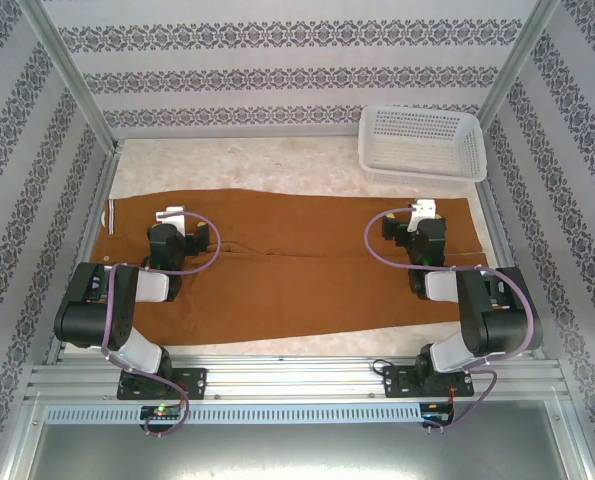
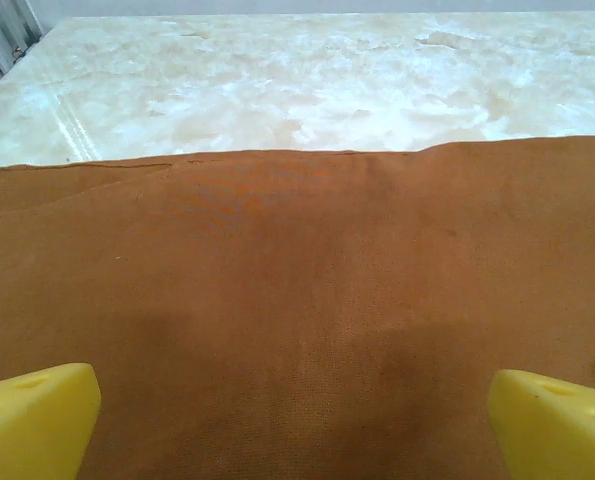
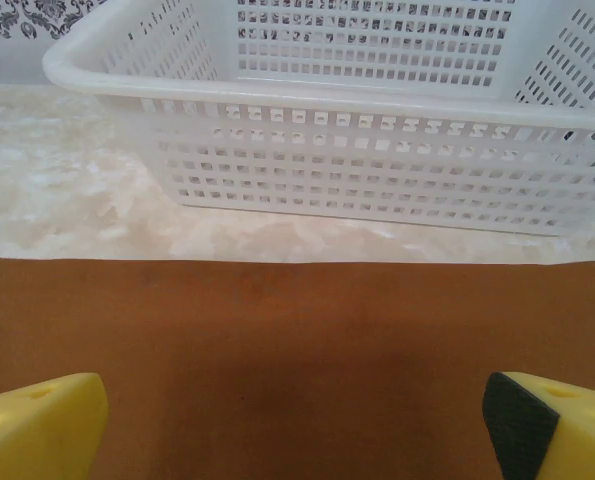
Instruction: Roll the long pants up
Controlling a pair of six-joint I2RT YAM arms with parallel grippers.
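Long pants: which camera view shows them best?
Top external: the long pants lie spread flat, both legs visible. The left wrist view catches a patch up to their far edge; the right wrist view, a strip before the white basket.

We list: one white mesh basket [image 1: 422, 168] at the far right corner of the pale marbled table [image 1: 227, 165]; patterned walls [image 1: 277, 60] on three sides; metal rails [image 1: 307, 378] along the near edge.

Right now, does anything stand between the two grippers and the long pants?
Nothing visible does. The left gripper and the right gripper hang open over the long pants, with only bare fabric below them. The white basket stands apart, beyond the far edge.
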